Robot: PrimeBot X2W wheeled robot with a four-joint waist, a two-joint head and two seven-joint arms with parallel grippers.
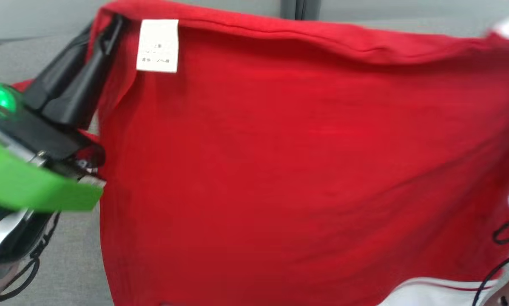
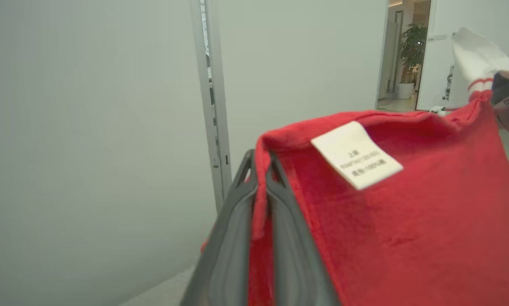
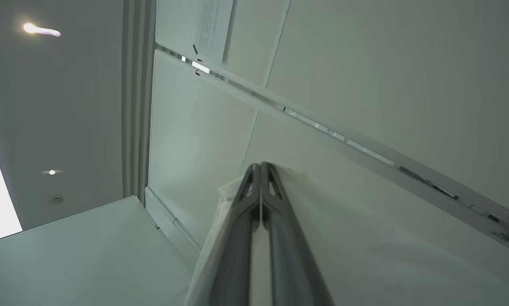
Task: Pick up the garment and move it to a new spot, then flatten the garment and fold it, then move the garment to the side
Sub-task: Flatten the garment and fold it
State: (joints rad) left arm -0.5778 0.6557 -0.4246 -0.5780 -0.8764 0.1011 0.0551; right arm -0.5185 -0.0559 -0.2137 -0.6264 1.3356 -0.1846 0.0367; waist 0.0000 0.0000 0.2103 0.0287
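The garment (image 1: 305, 161) is a red top with white striped trim, hanging spread wide in the air in front of the head camera. A white care label (image 1: 157, 46) sits near its upper left corner. My left gripper (image 1: 109, 29) is shut on that corner's top edge. In the left wrist view the red hem (image 2: 407, 238) is pinched between the closed fingers of the left gripper (image 2: 260, 157), beside the label (image 2: 356, 155). My right gripper (image 3: 260, 166) is shut on a white part of the garment (image 3: 343, 238), pointing up toward the ceiling.
A grey tabletop (image 1: 71, 263) lies below the hanging cloth at the lower left. Black cables (image 1: 505, 238) loop at the right edge. Ahead stands a pale wall with a metal door frame (image 2: 209, 106), and a doorway with a potted plant (image 2: 409, 46) is farther right.
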